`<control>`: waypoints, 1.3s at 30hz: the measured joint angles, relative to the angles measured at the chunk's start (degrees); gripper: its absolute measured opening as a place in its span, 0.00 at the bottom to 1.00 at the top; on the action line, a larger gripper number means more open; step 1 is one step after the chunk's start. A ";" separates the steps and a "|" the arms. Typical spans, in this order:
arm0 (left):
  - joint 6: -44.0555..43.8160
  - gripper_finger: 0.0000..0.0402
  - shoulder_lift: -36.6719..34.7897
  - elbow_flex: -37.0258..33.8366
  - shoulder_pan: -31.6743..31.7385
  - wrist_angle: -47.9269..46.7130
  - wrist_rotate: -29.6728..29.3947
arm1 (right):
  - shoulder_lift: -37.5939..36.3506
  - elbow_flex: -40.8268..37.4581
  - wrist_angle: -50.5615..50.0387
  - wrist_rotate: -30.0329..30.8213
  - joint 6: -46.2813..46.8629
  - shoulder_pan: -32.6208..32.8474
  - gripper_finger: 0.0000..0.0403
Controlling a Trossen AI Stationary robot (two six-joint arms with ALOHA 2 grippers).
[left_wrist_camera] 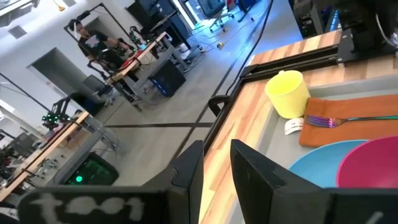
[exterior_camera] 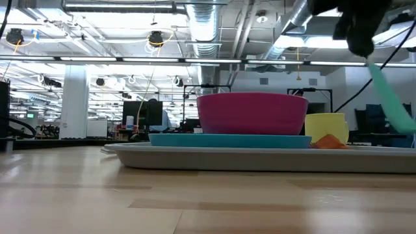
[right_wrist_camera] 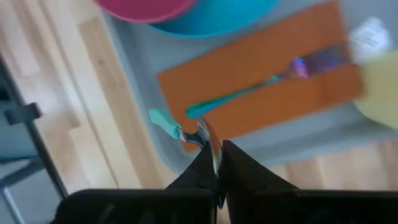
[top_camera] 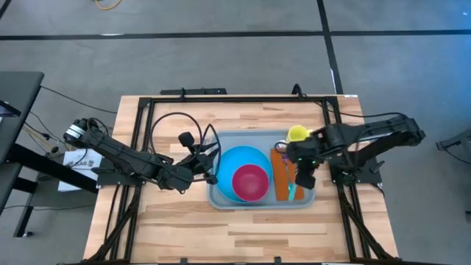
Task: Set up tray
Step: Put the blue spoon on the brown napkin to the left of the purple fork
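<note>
The grey-blue tray lies mid-table. On it are a round blue plate with a pink bowl, an orange napkin and a yellow cup. A teal-handled fork lies along the napkin. My right gripper hangs over the napkin's near end, pointing down, shut on a second teal-handled utensil. My left gripper hovers beside the tray's left rim, open with nothing between its fingers. My right gripper pinches the utensil's shiny metal end between its two fingers, coming from above and pointing down. The teal handle hangs slanting below the fingers, clear of the tray and the napkin.
A black cable loop arcs in the air above the wood left of the tray. Black frame rails run along the table's far and side edges. Bare wood stretches between the tray and the near edge.
</note>
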 joint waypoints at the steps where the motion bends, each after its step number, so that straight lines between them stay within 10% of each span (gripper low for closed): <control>1: 0.23 0.18 0.00 0.00 0.02 0.02 -0.01 | 0.89 -0.32 1.26 -0.77 -1.47 -0.56 0.00; 15: 0.97 0.18 0.00 0.00 0.02 -1.07 0.04 | 14.42 0.29 4.02 -5.49 -18.26 -13.59 0.00; 39: -7.87 0.18 0.00 0.00 0.52 -7.03 4.13 | 16.54 4.11 2.60 -13.87 -31.08 -23.01 0.00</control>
